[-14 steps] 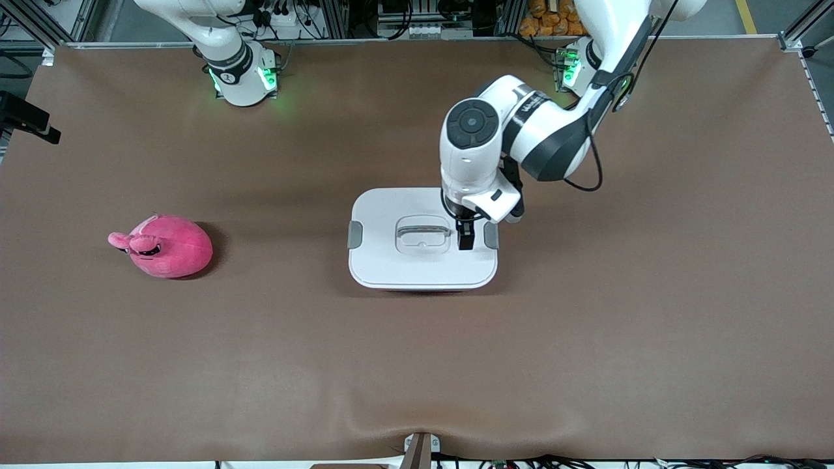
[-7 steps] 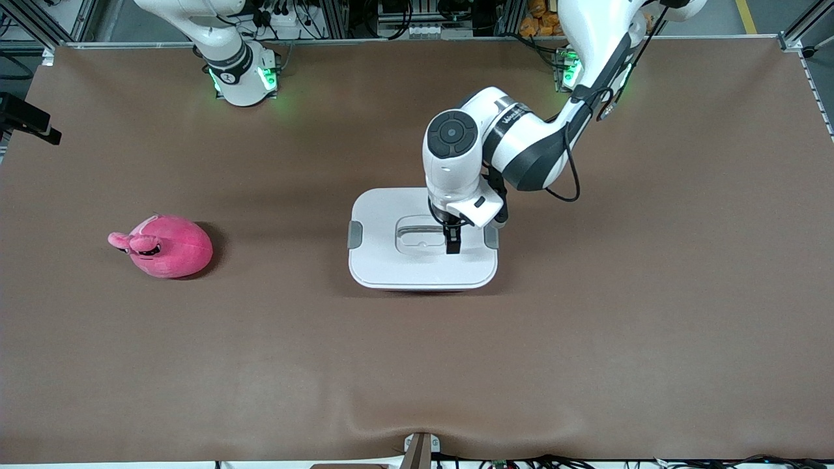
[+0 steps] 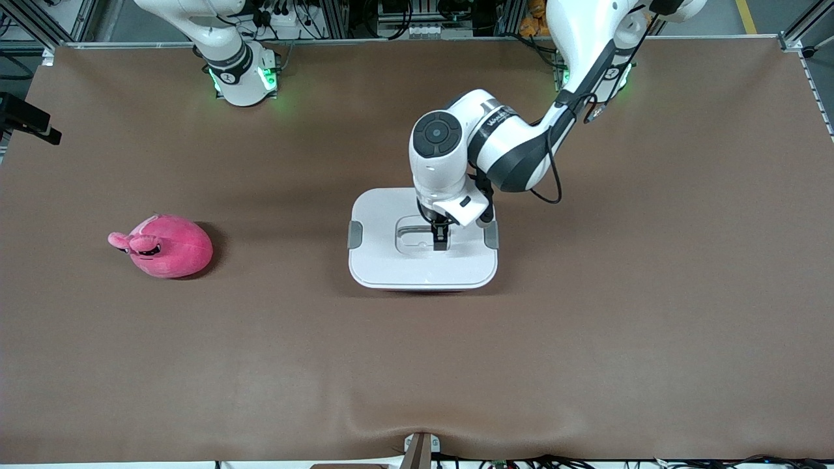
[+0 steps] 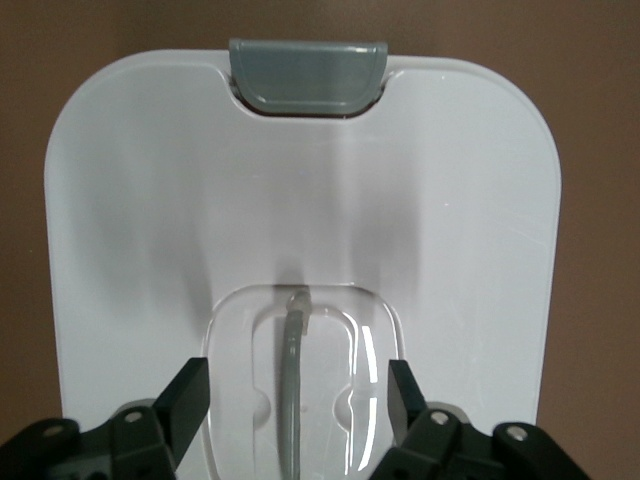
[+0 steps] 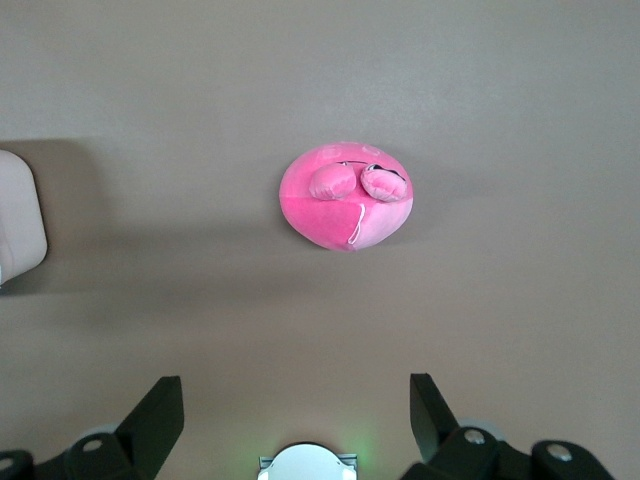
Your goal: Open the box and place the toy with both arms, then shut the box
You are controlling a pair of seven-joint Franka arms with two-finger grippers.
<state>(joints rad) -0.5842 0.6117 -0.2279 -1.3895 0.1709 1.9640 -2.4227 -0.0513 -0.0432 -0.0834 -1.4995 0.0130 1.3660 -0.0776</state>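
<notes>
Glossy white lid (image 3: pixel 391 264), left gripper (image 3: pixel 440 242) jaws apart astride grey handle (image 4: pixel 294 390); right jaws wide, empty

A brown mat (image 3: pixel 417 365) covers the whole table, creased at the frame's bottom centre. Along the top edge – aluminium framing (image 3: pixel 339 16) and cable tangles (image 3: pixel 417 13); upper right, a yellow floor stripe (image 3: pixel 746 16).

Robot lab bench, by the look of it.
I'm working over a brown-covered table (image 3: pixel 586 339), aluminium frame rails (image 3: pixel 26 19) and tangled cables (image 3: pixel 280 13) along its edge, green-lit arm bases (image 3: pixel 244 78) bolted on.
</notes>
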